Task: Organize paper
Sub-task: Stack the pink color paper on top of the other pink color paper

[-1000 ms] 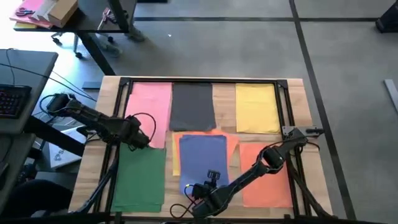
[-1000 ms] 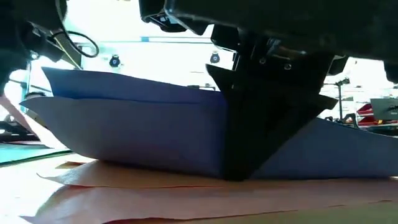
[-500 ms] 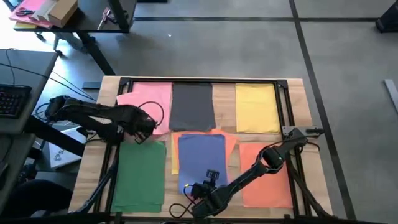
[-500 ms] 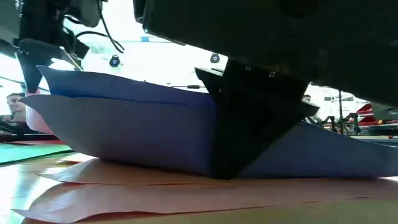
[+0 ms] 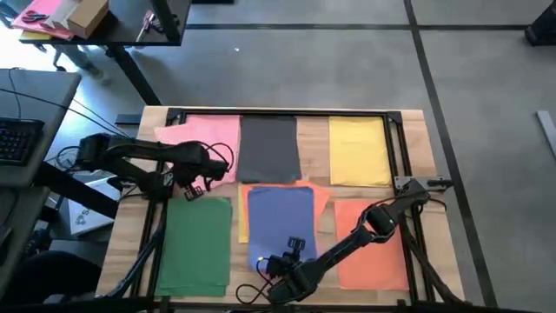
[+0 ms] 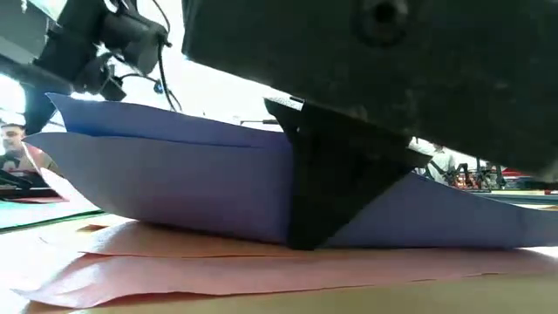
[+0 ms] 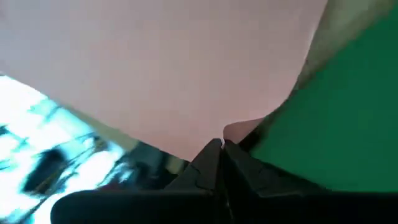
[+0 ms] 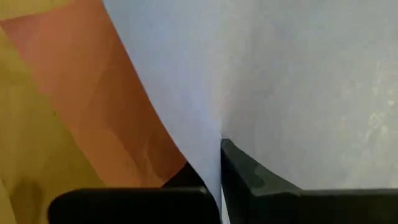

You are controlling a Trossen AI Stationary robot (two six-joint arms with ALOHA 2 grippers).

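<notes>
High view gives us the left gripper (image 5: pixel 219 165) at the pink sheet's (image 5: pixel 208 139) near corner; in its wrist view the fingers (image 7: pixel 208 163) are pressed together on that pink edge, beside the green sheet (image 5: pixel 195 243). The right gripper (image 5: pixel 280 265) sits at the blue sheet's (image 5: pixel 280 213) near edge, pinched tight on it, and the blue sheet appears to lift off the orange paper (image 6: pixel 218 262) below, though we see this only close up.
</notes>
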